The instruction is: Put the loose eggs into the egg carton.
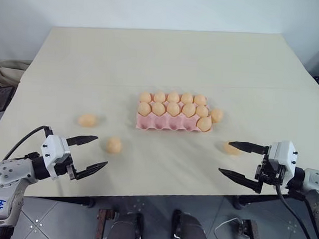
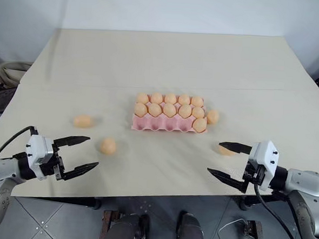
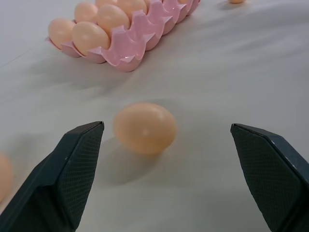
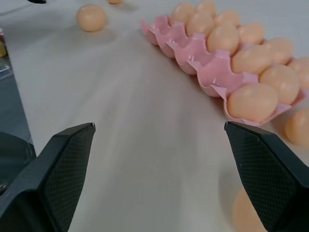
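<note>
In the head views, the loose egg (image 1: 231,149) near the right gripper (image 1: 240,161) is partly covered by that gripper's upper finger. In the right wrist view the same egg is cut off by the picture's lower edge beside one finger (image 4: 273,179). In the left wrist view the egg carton (image 3: 140,41) runs past the top edge, and another loose egg (image 3: 4,175) is cropped at the side.

Looked like a lab or test room set up for robot trials rather than a home kitchen. Showed a broad, plain cream table (image 1: 169,55) standing against a bare pale wall (image 1: 155,5), over a grey tiled floor (image 1: 50,216). Had loose cables (image 1: 234,229) trailing on the floor below the table's near edge and coiled hoses (image 1: 8,67) lying beyond its left side.
</note>
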Robot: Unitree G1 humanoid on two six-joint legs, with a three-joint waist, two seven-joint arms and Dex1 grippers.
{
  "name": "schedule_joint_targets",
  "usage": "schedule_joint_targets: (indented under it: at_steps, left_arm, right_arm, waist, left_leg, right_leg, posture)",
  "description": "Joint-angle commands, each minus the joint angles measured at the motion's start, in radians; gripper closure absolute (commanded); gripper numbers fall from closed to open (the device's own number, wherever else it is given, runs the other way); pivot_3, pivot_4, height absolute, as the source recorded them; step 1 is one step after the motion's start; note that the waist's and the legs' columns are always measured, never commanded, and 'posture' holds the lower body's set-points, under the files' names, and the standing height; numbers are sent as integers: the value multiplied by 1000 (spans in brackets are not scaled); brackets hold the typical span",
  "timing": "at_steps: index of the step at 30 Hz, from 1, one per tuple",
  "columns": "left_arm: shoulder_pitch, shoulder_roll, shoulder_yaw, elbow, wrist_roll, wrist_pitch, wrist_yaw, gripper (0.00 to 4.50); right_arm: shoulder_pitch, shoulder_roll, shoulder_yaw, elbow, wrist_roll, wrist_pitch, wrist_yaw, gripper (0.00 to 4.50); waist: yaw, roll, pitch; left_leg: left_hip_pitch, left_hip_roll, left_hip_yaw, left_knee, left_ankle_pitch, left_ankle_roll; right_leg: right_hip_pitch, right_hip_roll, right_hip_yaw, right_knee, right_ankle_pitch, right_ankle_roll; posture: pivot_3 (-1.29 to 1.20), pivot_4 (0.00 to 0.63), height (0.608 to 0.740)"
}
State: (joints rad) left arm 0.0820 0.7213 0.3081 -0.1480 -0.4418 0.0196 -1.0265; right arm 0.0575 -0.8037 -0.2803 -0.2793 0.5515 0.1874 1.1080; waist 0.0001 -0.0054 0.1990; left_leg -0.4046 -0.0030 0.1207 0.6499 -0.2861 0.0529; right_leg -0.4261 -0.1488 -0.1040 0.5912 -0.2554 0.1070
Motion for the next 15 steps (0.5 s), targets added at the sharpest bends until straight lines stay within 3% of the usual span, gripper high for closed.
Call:
schedule_joint_targets:
  at_steps: [1, 15]
  left_arm:
    - [-11, 7, 1, -16, 3, -16, 0, 31]
    - [-176, -24, -149, -42, -14, 50, -20, 31]
  right_arm:
    - [0, 15, -45, -7, 8, -22, -25, 0]
    - [205, 70, -266, 15, 0, -41, -129, 0]
  waist:
    - [1, 0, 0]
    - [25, 0, 0]
  left_leg:
    - [0, 0, 0, 0, 0, 0]
    - [0, 0, 0, 1, 2, -2]
  right_leg:
    - [0, 0, 0, 0, 0, 0]
    - [1, 1, -1, 0, 0, 0]
  posture:
    - [0, 150, 740]
    - [0, 150, 740]
